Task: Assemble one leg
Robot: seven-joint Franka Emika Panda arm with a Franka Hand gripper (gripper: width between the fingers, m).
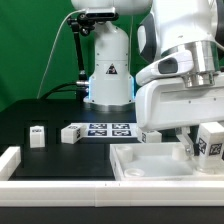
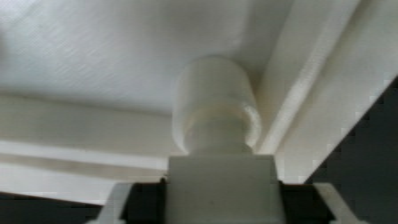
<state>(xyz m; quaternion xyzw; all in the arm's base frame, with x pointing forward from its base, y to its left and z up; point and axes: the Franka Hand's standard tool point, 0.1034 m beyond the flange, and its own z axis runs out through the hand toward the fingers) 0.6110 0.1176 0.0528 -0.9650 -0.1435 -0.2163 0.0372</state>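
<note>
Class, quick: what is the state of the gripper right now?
The gripper: closed, holding the leg over the white tray.

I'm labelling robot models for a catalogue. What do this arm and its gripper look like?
The glossy white arm has rounded shells and dark joint bands. Its domed base bears a black triangular mark and a blue glow; a thin whitish cable hangs beside it. The gripper is white and boxy.

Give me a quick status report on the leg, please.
End effector shut on the leg. Leg over the tray corner. Nothing visible in the way.
</note>
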